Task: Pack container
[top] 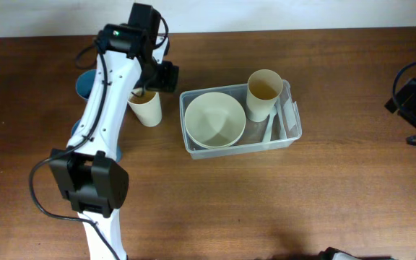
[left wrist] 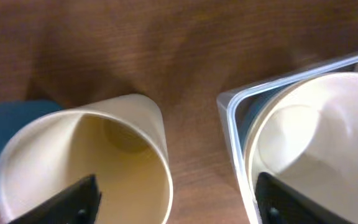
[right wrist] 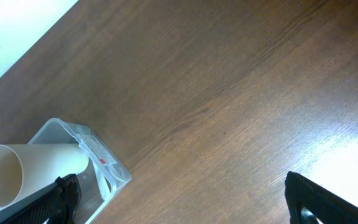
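The clear container (top: 241,149) sits mid-table and holds a cream bowl (top: 215,120), an upright cream cup (top: 264,92) and a white spoon (top: 269,128). A second cream cup (top: 147,108) stands on the wood just left of the container. My left gripper (top: 153,92) hovers over that cup, open. In the left wrist view one finger (left wrist: 73,202) hangs over the cup (left wrist: 86,155), and the other is above the bowl (left wrist: 316,137) past the container's rim (left wrist: 231,124). My right gripper (top: 414,102) is open at the far right edge, over bare wood (right wrist: 188,202).
A blue cup (top: 87,83) rests behind the left arm, by the loose cup. The right wrist view shows the container's labelled end (right wrist: 98,155) with the cup (right wrist: 30,168) inside it. Brown table stretches between the container and the right arm.
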Tool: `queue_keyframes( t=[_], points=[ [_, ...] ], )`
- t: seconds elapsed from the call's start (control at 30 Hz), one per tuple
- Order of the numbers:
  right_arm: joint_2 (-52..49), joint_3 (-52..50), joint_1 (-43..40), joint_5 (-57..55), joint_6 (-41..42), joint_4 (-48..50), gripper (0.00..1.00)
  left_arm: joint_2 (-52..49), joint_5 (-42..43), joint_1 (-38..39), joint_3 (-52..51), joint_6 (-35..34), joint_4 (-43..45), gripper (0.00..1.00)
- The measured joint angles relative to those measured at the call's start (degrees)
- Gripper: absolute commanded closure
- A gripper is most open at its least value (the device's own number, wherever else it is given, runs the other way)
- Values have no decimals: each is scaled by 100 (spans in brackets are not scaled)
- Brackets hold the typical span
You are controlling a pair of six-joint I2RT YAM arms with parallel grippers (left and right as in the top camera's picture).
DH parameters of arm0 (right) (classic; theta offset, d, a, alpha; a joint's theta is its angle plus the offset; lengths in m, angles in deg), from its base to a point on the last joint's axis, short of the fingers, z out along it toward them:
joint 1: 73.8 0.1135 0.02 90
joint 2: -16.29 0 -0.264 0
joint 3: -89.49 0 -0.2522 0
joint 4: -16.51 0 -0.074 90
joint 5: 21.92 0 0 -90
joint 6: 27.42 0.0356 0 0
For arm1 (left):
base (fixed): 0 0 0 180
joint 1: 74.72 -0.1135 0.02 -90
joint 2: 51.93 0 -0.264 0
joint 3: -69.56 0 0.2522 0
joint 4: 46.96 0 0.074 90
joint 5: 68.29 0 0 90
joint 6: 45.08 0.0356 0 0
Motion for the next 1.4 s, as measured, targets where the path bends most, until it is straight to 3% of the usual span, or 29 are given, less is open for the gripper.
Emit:
queue_keyframes(
  t=[0.2,0.3,0.6,0.7,1.1,1.4],
  points=[
    [0,0,0,-2,-2,0,1,0,11,0,-492,24,382,28],
    [0,0,0,0,0,0,1,0,2,0,-793,42,560,37],
    [0,0,0,0,0,0,1,-9,2,0,-1370,61,1047,94],
    [0,0,0,-2,4,0,1,-9,-4,0,-1370,68,1067,99],
    [0,0,0,-2,2,0,1,-20,-59,157,-1126,68,610,99],
    [0,0,0,-2,2,0,1,-39,-448,459,824,68,-431,99]
  ],
)
